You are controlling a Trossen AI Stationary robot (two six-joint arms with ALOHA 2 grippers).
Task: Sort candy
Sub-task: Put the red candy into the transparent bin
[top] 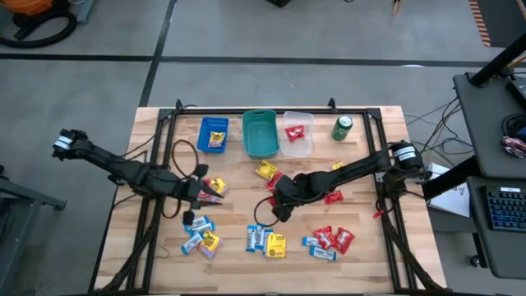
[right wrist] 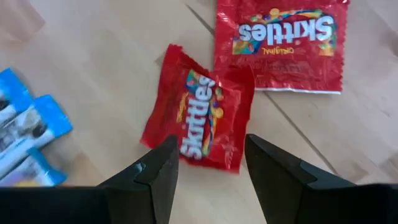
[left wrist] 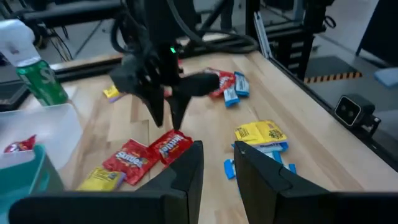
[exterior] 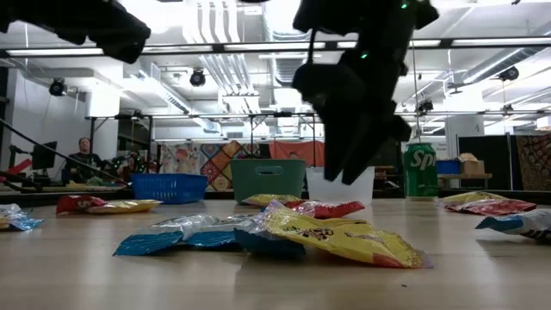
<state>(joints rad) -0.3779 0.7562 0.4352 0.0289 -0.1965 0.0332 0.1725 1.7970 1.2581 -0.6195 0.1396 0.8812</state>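
**Right gripper spread over a red packet at mid-table**

High view: the right gripper (top: 277, 210) hangs over the middle of the wooden table (top: 362, 255), beside red and yellow candy packets (top: 268, 174). The left gripper (top: 205, 191) sits at the left-centre, well above the table, near a yellow and red packet (top: 217, 186). More candy lies in loose groups near the front edge: blue and yellow (top: 200, 234) on the left, blue and yellow (top: 266, 241) in the middle, red and blue (top: 330, 241) on the right. At the back stand a blue bin (top: 213, 135), a teal bin (top: 260, 134), a clear bin (top: 297, 133) with a red packet, and a green can (top: 342, 127).

Low view: a dark gripper (exterior: 353, 129) hangs above the tabletop, with yellow, blue and red packets lying in front of it.

Left wrist view: the left fingers (left wrist: 184, 174) stand slightly apart with nothing between them.

Right wrist view: the right fingers (right wrist: 160, 174) are parted, empty, and a small red packet (right wrist: 199, 118) lies flat just ahead, its near edge in the gap between them. A larger red packet (right wrist: 283, 43) lies just beyond it.
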